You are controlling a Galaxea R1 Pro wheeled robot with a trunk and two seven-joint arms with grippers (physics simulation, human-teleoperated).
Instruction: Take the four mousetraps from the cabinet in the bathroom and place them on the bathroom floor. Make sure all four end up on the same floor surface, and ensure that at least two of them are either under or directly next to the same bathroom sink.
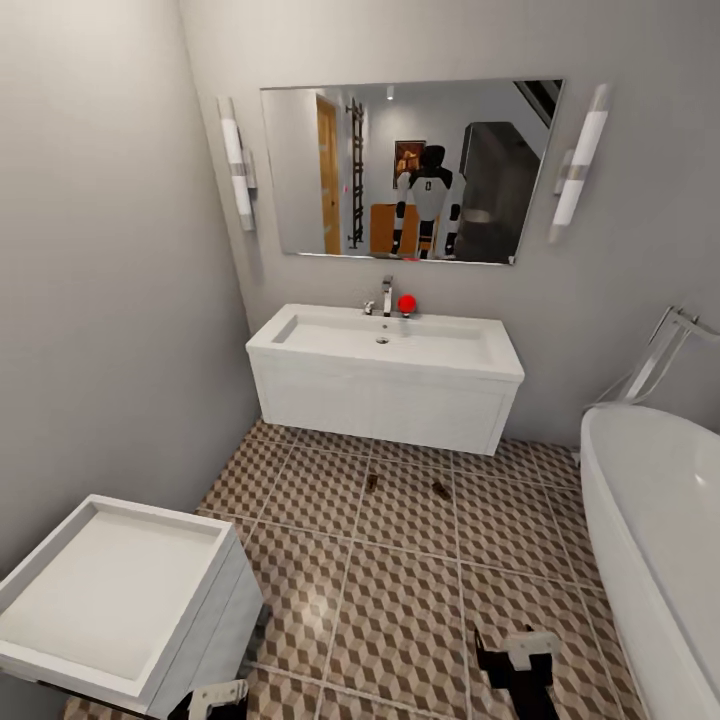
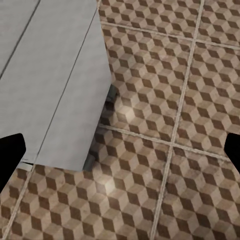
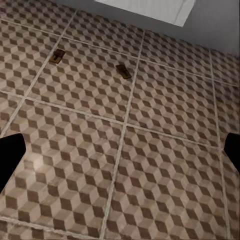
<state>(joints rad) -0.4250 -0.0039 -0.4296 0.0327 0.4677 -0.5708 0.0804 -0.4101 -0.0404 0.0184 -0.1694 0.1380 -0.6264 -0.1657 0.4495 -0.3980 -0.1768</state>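
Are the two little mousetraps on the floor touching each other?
Apart. In the right wrist view, one mousetrap and the other mousetrap lie with patterned bathroom floor showing plainly between them; the head view agrees.

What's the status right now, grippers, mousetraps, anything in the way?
Both grippers open, holding nothing. Two mousetraps on the bathroom floor just in front of the sink. White drawer unit near the left arm, bathtub on the right.

two mousetraps well apart on bathroom floor | bathroom sink beyond
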